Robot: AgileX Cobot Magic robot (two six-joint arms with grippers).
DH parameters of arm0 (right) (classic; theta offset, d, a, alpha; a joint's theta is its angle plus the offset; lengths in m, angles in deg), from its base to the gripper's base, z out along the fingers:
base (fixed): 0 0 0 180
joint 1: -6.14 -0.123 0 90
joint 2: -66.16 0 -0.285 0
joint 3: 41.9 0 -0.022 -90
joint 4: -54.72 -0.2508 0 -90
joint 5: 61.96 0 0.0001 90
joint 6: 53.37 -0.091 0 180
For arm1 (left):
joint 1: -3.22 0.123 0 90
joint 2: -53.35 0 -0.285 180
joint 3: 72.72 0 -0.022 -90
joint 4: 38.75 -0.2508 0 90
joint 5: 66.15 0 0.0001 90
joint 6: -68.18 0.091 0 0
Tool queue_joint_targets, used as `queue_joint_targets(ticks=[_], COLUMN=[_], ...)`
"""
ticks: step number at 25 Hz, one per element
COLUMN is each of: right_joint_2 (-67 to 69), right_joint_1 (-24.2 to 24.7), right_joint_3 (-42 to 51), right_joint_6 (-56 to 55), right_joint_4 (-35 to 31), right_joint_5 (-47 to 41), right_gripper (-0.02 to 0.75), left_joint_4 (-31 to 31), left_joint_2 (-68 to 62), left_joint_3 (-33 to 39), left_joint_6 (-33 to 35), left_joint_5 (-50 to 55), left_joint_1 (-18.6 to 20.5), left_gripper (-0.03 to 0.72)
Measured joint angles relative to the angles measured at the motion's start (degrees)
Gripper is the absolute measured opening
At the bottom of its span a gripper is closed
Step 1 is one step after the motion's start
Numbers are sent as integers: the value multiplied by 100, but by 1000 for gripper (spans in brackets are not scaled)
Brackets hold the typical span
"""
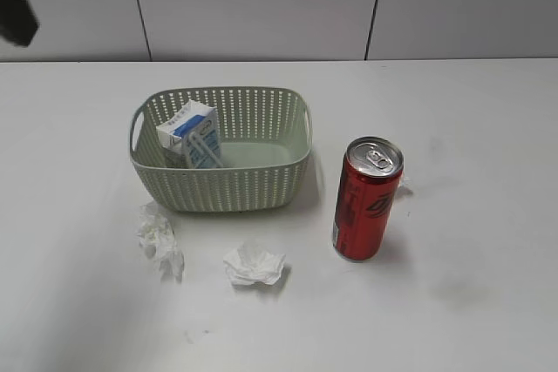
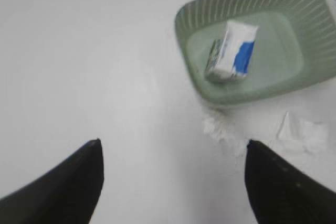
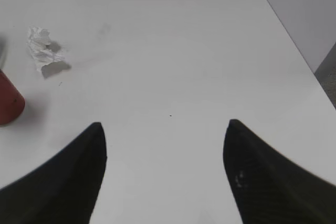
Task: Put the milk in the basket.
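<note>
Both tools, left (image 2: pixel 173 182) and right (image 3: pixel 165 171), hover spread open, empty, above the table (image 1: pixel 471 302).

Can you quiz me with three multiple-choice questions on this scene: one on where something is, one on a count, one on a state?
1. Where is the milk?
A. beside the can
B. inside the basket
C. in a gripper

2. How many crumpled tissues lie in front of the basket in the exterior view?
A. two
B. none
C. five

3. What is the left gripper doing?
A. clamping the can
B. holding the milk
C. open and holding nothing

Answers: 1 B, the carton leans in the basket's left end. 2 A, one tissue and another. 3 C, its fingers stand apart over bare table.
</note>
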Motion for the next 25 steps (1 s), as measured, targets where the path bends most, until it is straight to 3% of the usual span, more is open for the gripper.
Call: queue_joint_targets(ticks=[8, 12, 25], right_joint_2=[0, 0, 0], right_joint_1=[0, 0, 0], right_joint_3=[0, 0, 0], right_joint_6=[0, 0, 0], right_joint_4=[0, 0, 0], right_joint_5=[0, 0, 0], right_gripper=[554, 554, 554], left_joint_4=[-75, -129, -350], left_joint_2=[1798, 2756, 6068], left_joint_3=[2010, 2743, 4566], left_joint_6=[-83, -267, -499], left_joint_5=[21, 22, -330], left_joint_1=[1143, 1516, 1602], left_gripper=[627, 625, 618])
